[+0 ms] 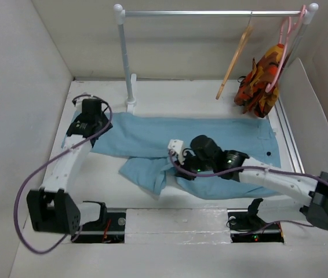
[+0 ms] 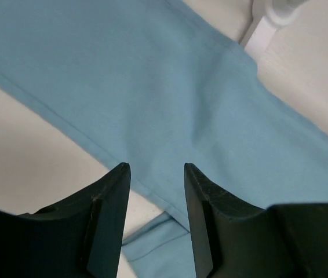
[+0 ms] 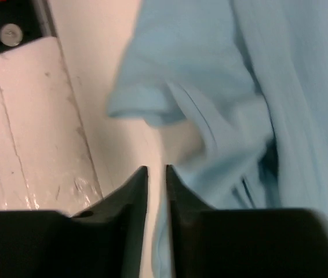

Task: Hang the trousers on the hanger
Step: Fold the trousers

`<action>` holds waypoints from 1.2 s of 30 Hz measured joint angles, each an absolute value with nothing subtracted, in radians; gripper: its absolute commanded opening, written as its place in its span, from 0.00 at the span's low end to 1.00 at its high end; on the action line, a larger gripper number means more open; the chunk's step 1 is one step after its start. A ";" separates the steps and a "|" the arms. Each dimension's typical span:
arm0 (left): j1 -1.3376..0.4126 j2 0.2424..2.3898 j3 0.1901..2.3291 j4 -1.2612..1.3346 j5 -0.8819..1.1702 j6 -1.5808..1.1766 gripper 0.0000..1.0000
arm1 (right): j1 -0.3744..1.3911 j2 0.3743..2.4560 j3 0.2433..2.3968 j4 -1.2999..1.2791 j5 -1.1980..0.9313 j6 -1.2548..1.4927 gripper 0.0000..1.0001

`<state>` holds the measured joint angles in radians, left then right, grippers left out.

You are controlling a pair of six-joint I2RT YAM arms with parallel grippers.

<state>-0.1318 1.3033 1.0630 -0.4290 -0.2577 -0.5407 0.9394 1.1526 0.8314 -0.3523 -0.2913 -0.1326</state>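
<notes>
Two grippers are well above the trousers (image 1: 210, 136), which lie spread across the table (image 1: 106, 191), waistband toward 3 o'clock and legs running out to 9 o'clock, one leg folded back toward 7 o'clock. The hanger (image 1: 233, 61) hangs by its hook from the rail (image 1: 210, 13) at about 1 o'clock from the cloth, bare and well apart from it, just beside the patterned garment (image 1: 259, 78) on its pink hanger (image 1: 283, 52).

The left gripper (image 2: 157, 174) hovers over the leg at the 9 o'clock end, jaws moderately apart with flat blue cloth showing between them; it holds nothing. The right gripper (image 3: 157, 171) hovers above the rumpled fold near the middle, jaws drawn to a narrow slit at the cloth's edge; whether a fold is caught in that slit I cannot tell.

By my reading this is the gathering step: getting a hold on the trousers before any lifting. The next move calls for a sure pinch on both sides, so the long legs can be raised together and carried toward 1 o'clock without sliding loose
</notes>
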 measured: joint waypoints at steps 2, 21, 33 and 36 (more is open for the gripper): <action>-0.099 1.190 1.042 -0.462 -0.237 -0.551 0.38 | 1.015 1.264 0.909 -0.316 -0.287 -0.154 0.55; -0.065 0.966 1.383 -0.543 -0.225 -0.558 0.37 | 1.178 2.081 1.466 -0.318 -0.062 -0.261 0.05; -0.065 1.026 1.405 -0.569 -0.218 -0.510 0.41 | 1.109 1.773 1.412 -0.275 -0.350 -0.180 0.00; -0.065 1.075 1.442 -0.580 -0.222 -0.493 0.45 | 1.001 1.565 1.308 -0.089 -0.506 -0.121 0.00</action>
<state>-0.0650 1.0752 1.4418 -0.5804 -0.2222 -0.4931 1.0012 1.5654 1.3075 -0.0891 -0.5064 -0.1211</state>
